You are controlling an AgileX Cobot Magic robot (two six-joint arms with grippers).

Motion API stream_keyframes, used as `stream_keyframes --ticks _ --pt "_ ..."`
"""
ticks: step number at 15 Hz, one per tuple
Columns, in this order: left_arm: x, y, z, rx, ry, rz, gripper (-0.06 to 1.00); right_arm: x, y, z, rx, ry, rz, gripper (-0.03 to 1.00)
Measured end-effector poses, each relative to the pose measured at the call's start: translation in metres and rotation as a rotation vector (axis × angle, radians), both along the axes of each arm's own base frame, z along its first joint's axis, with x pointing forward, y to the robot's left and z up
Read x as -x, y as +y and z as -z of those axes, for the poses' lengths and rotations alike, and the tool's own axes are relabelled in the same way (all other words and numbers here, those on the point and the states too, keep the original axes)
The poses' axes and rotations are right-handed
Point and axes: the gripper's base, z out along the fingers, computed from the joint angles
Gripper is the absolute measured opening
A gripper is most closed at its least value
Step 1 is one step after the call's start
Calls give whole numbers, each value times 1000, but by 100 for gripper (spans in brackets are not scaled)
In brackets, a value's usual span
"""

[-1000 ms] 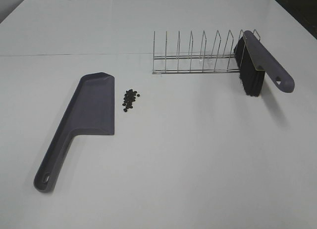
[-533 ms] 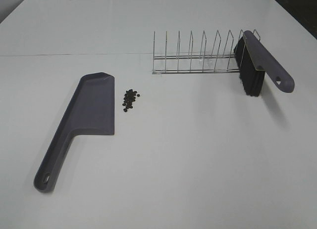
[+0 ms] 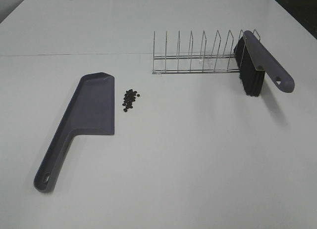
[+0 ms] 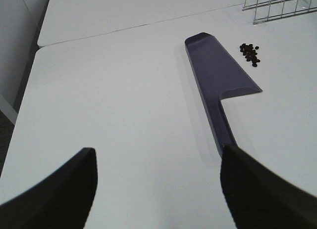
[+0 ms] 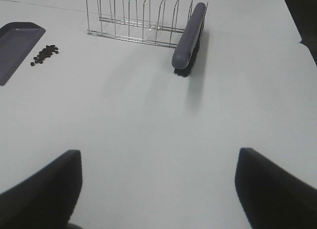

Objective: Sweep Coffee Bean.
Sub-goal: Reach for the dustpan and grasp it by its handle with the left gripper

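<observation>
Exterior high, coffee bean (image 3: pixel 130 99) beside dustpan (image 3: pixel 91 108)

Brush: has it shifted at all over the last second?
No. The brush leans on the right end of the rack exactly as before, bristles down at the same spot on the table.

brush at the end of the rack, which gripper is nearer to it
Right. The brush lies ahead of the open right gripper. The left gripper is well short of the dustpan handle, with the coffee beans beyond it; its view shows no brush.
</observation>
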Motion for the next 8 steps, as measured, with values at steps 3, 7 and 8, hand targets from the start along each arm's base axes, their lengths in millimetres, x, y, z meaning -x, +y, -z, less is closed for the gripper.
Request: stream_keyframes --ticks 3,7,8 --pt "0 0 0 0 0 0 65 0 0 0 0 0 0 71" --pt "0 0 0 0 0 0 65 0 0 0 0 0 0 71" --pt "0 0 0 0 0 0 65 0 0 0 0 0 0 71"
